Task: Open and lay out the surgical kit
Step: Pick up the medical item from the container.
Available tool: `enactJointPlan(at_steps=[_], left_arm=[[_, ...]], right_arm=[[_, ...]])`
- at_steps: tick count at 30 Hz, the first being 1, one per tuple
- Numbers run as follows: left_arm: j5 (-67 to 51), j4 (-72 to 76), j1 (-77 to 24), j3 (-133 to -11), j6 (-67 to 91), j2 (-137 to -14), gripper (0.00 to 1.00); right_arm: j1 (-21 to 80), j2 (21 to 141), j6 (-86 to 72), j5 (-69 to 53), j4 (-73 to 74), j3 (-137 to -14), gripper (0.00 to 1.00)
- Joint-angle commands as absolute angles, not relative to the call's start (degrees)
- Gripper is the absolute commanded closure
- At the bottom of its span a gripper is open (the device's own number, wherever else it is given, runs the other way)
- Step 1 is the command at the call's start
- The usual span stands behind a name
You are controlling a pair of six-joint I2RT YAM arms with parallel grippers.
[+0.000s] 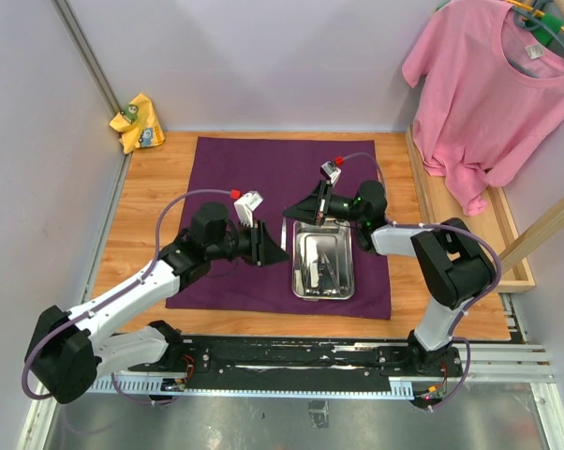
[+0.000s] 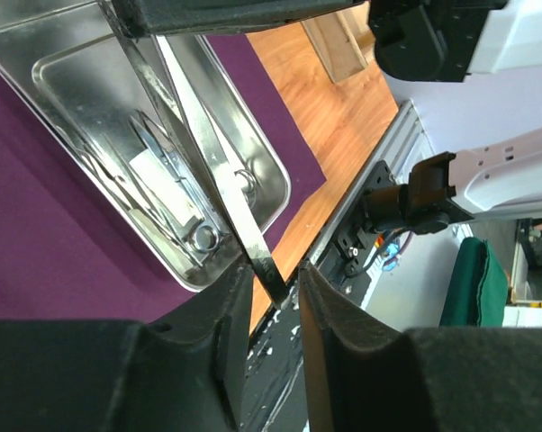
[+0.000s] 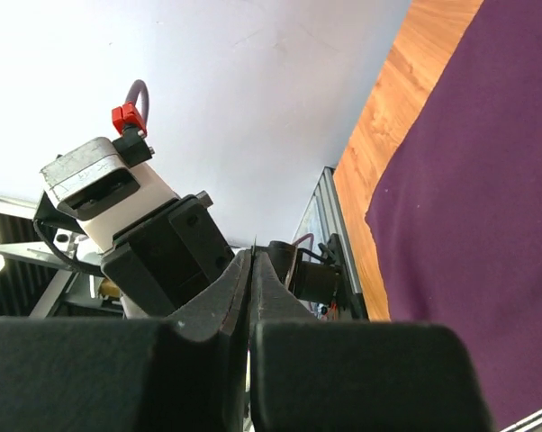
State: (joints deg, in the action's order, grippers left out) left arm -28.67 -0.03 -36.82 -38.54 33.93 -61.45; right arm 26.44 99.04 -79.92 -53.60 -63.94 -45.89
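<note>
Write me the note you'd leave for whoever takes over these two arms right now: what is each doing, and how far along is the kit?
Right gripper: fingers shut on the slim forceps, held in the air.
Left gripper: fingers apart, straddling the forceps' free end, not clamped.
Purple cloth is spread flat, with the steel tray sitting on it.
Done: wrap opened.
Left: lay the forceps on the cloth, then probably lift out the ringed instruments and white gauze lying in the tray.
</note>
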Motion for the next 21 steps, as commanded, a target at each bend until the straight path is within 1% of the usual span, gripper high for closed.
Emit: enactJointPlan(at_steps=[1,3,10,11,12,14,15,17,18,19,21], left_arm=[[-32.5,3.2,-36.3,-38.5,34.5,-60.1,0.74],[-32.6,3.0,-36.2,-38.6,34.4,-60.2,0.81],[-31.7,2.4,-35.9,-38.9,34.2,-61.0,0.97],[-30.9,2.0,-35.8,-39.1,34.1,-61.1,0.98],[-30.1,1.2,-35.7,-39.5,33.8,-61.2,0.99],[-26.8,-2.5,-35.3,-41.2,32.6,-61.9,1.0],[-25.3,-4.3,-35.1,-42.2,32.0,-62.4,1.0],[-22.1,-7.8,-34.9,-44.3,30.8,-63.3,1.0],[-20.7,-9.3,-34.8,-45.3,30.3,-63.7,1.0],[-19.3,-10.6,-34.7,-46.1,29.9,-64.2,1.0],[-16.3,-12.7,-34.6,-47.9,29.4,-65.2,1.0]], right_arm=[[24.5,101.2,-87.8,-54.7,-78.7,-45.0,0.99],[24.5,101.5,-87.8,-54.6,-78.9,-44.8,0.99],[24.6,101.6,-86.8,-54.3,-77.7,-44.7,0.99],[24.5,101.6,-86.4,-54.4,-77.1,-44.7,0.96],[24.5,101.4,-85.7,-54.6,-75.0,-44.8,0.9],[24.4,100.6,-82.9,-54.7,-70.0,-45.0,0.78],[24.2,99.6,-80.5,-54.7,-65.5,-45.1,0.7],[23.6,96.9,-73.6,-53.9,-53.2,-45.6,0.59],[23.2,95.2,-69.1,-52.9,-45.3,-46.4,0.5],[22.7,93.5,-64.5,-51.8,-37.5,-47.4,0.44],[21.8,90.1,-55.1,-48.0,-21.8,-50.4,0.36]])
